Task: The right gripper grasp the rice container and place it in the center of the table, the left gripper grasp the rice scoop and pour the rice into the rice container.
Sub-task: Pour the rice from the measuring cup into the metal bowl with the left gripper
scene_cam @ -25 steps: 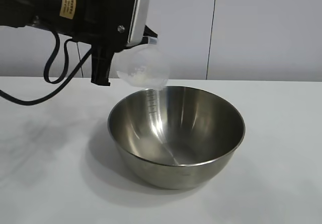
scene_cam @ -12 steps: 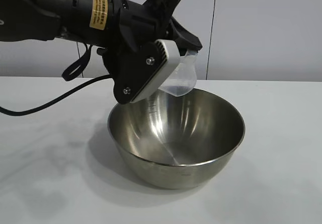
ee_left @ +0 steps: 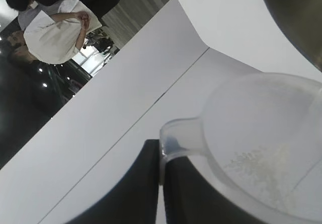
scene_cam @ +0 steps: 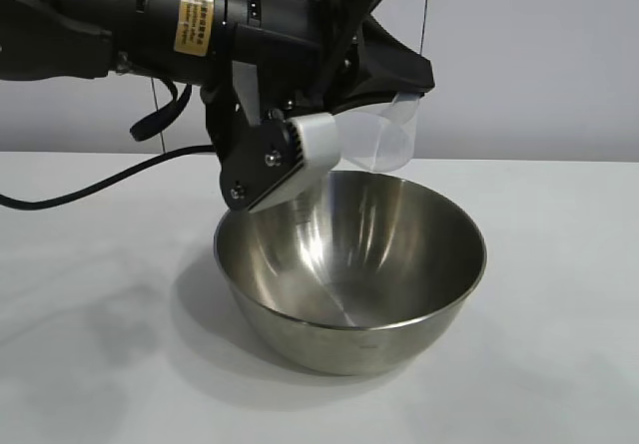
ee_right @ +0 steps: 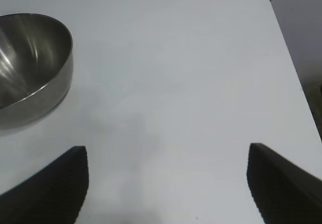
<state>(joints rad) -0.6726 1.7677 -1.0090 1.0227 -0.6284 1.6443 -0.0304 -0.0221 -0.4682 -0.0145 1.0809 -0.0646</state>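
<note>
The rice scoop (scene_cam: pixel 384 137), with rice (ee_left: pixel 261 166) clinging inside, hung tipped just above the far rim of the rice container (scene_cam: pixel 349 269) on the table (scene_cam: pixel 90 314), clamped in the left gripper (scene_cam: pixel 384 85), while the right gripper (ee_right: pixel 166 183) hovered spread wide, well apart from that bowl.

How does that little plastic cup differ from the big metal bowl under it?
The rice scoop is small, frosted and see-through; the rice container is far bigger, shiny steel. The scoop is held in the air by the left gripper, while the container stands on the table. Both are round and open-topped.
</note>
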